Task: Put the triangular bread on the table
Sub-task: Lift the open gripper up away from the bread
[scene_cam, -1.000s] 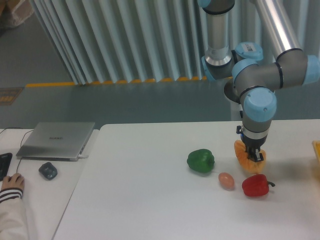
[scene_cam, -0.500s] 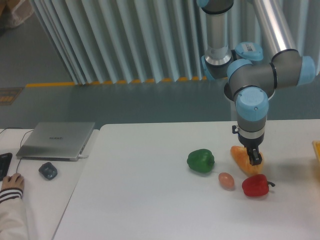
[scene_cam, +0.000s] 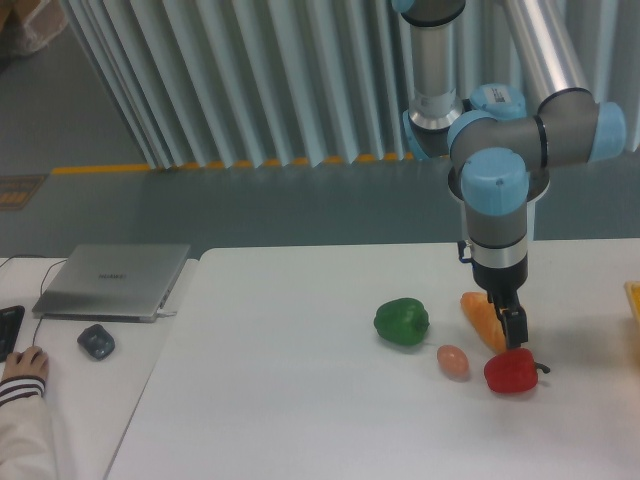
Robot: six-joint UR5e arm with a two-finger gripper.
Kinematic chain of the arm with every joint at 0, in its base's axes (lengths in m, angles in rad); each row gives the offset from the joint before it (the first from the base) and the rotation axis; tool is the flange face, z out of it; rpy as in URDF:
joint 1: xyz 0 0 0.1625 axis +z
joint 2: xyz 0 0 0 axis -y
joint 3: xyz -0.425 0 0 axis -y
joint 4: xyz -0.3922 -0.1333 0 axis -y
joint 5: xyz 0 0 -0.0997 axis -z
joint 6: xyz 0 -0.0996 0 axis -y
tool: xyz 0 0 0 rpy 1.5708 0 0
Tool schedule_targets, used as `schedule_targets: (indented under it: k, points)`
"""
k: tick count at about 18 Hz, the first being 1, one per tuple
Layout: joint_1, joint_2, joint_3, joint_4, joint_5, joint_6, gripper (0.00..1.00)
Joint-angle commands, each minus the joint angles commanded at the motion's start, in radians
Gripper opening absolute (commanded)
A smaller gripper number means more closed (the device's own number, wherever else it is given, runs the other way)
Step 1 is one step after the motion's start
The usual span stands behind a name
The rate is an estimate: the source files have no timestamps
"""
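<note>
The triangular bread (scene_cam: 478, 314), an orange-tan wedge, lies on the white table (scene_cam: 300, 400), right of centre. My gripper (scene_cam: 510, 325) points straight down above its right side and is open, its dark fingers hiding part of the wedge. The bread rests on the tabletop, out of my grip. It sits just above the red pepper (scene_cam: 512, 371).
A green pepper (scene_cam: 402, 322) lies left of the bread, with a peach egg (scene_cam: 453, 361) between it and the red pepper. On the adjoining desk are a grey laptop (scene_cam: 112, 280), a dark mouse (scene_cam: 96, 341) and a person's hand (scene_cam: 22, 365). A yellow object (scene_cam: 634, 300) shows at the right edge.
The wrist has shifted slightly left and turned, and the bread has been released, now showing a narrower, slanted shape. The peppers and egg have not moved.
</note>
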Motion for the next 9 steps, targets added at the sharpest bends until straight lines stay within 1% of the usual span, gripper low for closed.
schedule_targets:
  k: [2, 9]
  points:
    - [0.000, -0.005, 0.022, 0.011, 0.000, -0.012, 1.00]
    - [0.000, -0.002, 0.017, 0.014, -0.005, 0.002, 1.00]
